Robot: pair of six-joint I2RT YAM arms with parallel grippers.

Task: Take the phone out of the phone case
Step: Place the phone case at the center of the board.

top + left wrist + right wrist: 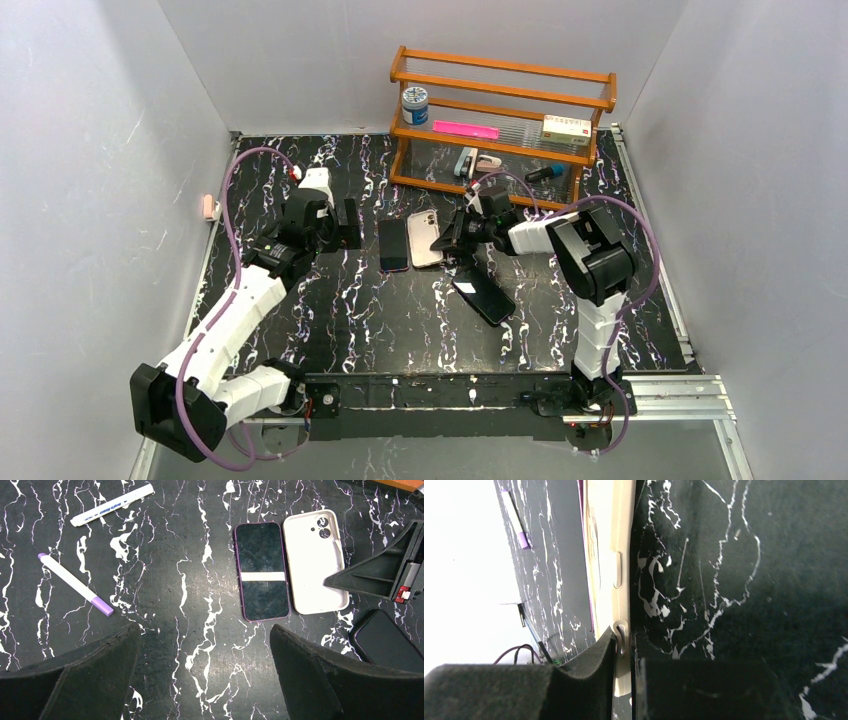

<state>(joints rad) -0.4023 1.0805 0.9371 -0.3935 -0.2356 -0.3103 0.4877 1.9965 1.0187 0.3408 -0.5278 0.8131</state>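
Observation:
The phone (262, 570), dark with a purple rim, lies screen up on the table, out of its case. The empty cream phone case (312, 560) lies open side up just right of it. Both show in the top view, phone (393, 245) and case (424, 238). My right gripper (450, 238) lies low at the case's right edge. In the right wrist view it (626, 655) is shut on the case's side wall (616, 555). My left gripper (205, 670) is open and empty above bare table, left of the phone (348, 225).
A second black phone (483, 295) lies near the right arm, also in the left wrist view (387, 642). A white marker (112, 504) and a purple-capped marker (75, 584) lie to the left. A wooden shelf (500, 120) with small items stands at the back.

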